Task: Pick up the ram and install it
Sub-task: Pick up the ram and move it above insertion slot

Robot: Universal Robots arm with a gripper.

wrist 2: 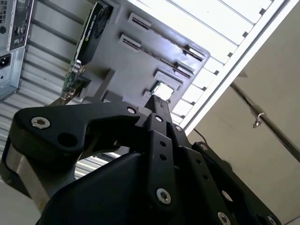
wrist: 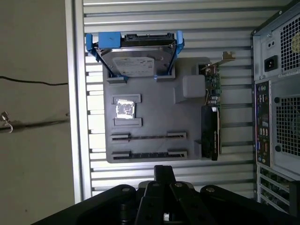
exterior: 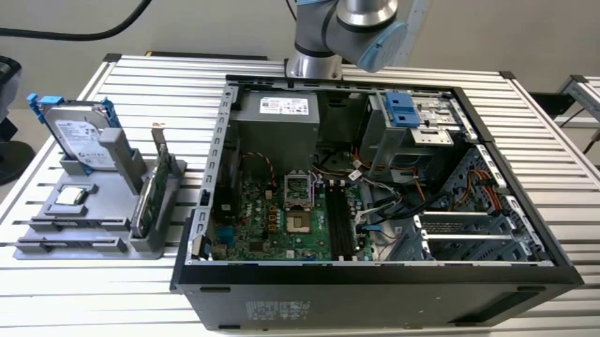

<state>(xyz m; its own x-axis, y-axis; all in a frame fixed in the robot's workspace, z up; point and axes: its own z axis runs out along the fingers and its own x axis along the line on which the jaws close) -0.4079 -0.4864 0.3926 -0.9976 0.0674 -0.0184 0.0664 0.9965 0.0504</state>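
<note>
We see the grey plastic parts holder (exterior: pixel 140 249) on the slatted aluminium desk (exterior: pixel 168 77), to the exterior view's left of the open black computer case (exterior: pixel 218 140). The holder carries the silver hard drive with blue rails (exterior: pixel 83 137) and the green card with a metal bracket (exterior: pixel 154 189), both upright. A small square silver chip (exterior: pixel 75 196) lies flat in its pocket.

Ram (wrist: pixel 150 154): we read it as the thin dark strip standing edge-on in the holder's outer long slot in the first wrist view. It is too thin to confirm further. It is well apart from the long black slots (exterior: pixel 342 225) on the green motherboard (exterior: pixel 267 225) inside the case.

In both wrist views the black hand (wrist: pixel 164 169) (wrist 2: pixel 157 101) hangs above the holder, with nothing visibly in it. It is closed.

The silver-and-blue arm (exterior: pixel 361 28) rises from behind the case.
</note>
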